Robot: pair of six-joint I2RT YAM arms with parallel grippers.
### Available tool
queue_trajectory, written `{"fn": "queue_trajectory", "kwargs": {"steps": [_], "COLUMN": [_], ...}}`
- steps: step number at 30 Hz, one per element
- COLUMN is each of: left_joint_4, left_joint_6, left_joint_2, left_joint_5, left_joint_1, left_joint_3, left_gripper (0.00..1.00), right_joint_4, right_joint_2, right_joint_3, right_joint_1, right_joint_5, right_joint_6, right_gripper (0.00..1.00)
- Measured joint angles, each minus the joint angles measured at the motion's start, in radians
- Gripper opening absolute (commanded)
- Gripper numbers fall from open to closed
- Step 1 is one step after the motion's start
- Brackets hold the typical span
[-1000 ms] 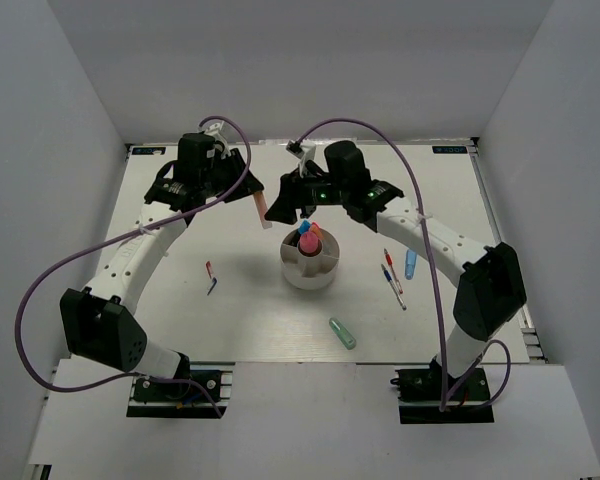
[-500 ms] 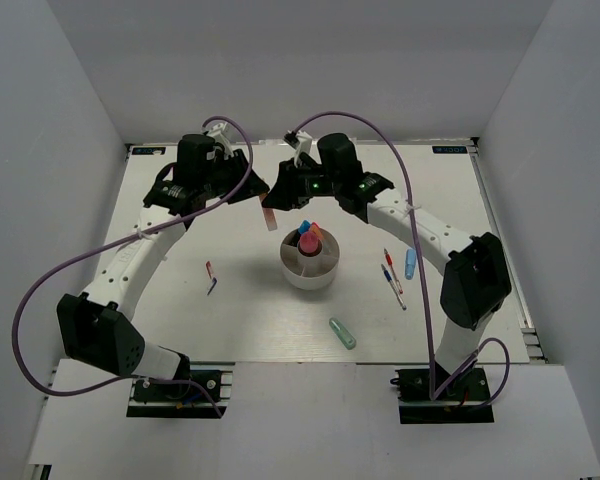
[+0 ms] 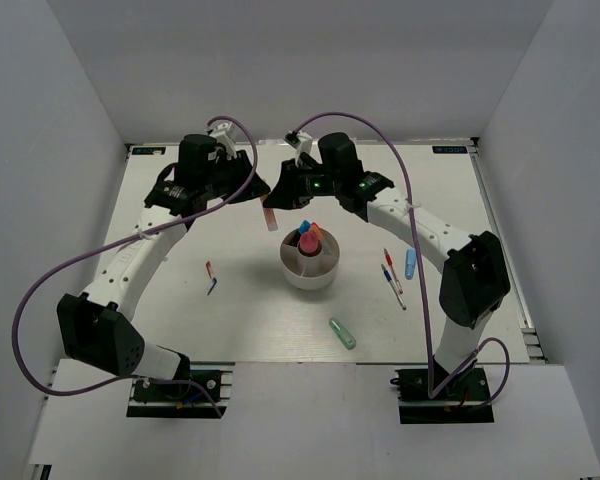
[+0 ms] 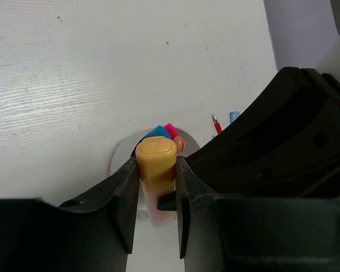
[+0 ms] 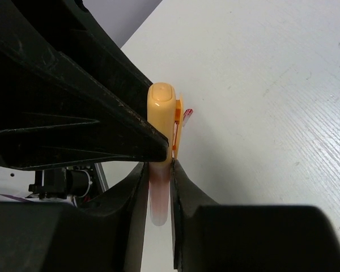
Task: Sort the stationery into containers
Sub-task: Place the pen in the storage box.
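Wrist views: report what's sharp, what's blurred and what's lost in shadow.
Left wrist: orange highlighter cap sharp and evenly lit, jaws dark with little detail. Right wrist: highlighter's pale lower end blurs, table grain crisp, jaws likewise black masses.

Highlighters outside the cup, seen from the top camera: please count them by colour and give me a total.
orange highlighter: 1
blue highlighter: 1
mint-green highlighter: 1
total: 3

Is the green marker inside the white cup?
No, the green marker lies flat on the table, apart from the white cup and nearer the arms' bases.
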State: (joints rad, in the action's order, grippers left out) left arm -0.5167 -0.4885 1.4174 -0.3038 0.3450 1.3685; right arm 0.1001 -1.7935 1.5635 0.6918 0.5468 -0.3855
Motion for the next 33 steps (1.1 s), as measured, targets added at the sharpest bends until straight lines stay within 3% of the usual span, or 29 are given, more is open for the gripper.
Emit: {"fn": "queue_trajectory", "kwargs": {"steps": [4, 7, 8, 11, 12, 15, 26, 33], "left_joint_4": [0.002, 0.003, 0.004, 0.010, 0.014, 0.040, 0.058, 0.069], "left_joint_6": [0.022, 0.033, 0.037, 0.047, 0.049, 0.047, -0.056, -0.053], "left_joint_2": [0.000, 0.000, 0.000, 0.000, 0.000, 0.000, 0.000, 0.001], "left_joint_5": [0.000, 0.000, 0.000, 0.000, 0.000, 0.028, 0.140, 0.190], "left_joint_1": [0.006, 0.009, 0.011, 0.013, 0.014, 0.015, -0.014, -0.055], "left_joint_3": [0.000, 0.000, 0.000, -0.001, -0.001, -0.001, 0.002, 0.068], "left_gripper": [0.08, 0.26, 0.37, 0.57, 0.72, 0.98, 0.98, 0.98], "right_joint_4": [0.002, 0.003, 0.002, 0.002, 0.003, 0.007, -0.036, -0.113], "right_joint_2": [-0.002, -0.002, -0.003, -0.003, -0.003, -0.003, 0.042, 0.175], "right_joint_3": [0.000, 0.000, 0.000, -0.002, -0.002, -0.012, -0.090, -0.158], "right_joint_1": [-0.003, -0.004, -0.004, -0.006, -0.006, -0.006, -0.040, -0.170], "right_joint_5": [0.011, 0.014, 0.015, 0.019, 0.025, 0.034, -0.010, -0.103], "right_joint_6": [-0.004, -0.008, -0.011, -0.020, -0.023, -0.025, -0.026, 0.005], "right_gripper": [0.08, 0.00, 0.00, 0.00, 0.00, 0.00, 0.00, 0.00]}}
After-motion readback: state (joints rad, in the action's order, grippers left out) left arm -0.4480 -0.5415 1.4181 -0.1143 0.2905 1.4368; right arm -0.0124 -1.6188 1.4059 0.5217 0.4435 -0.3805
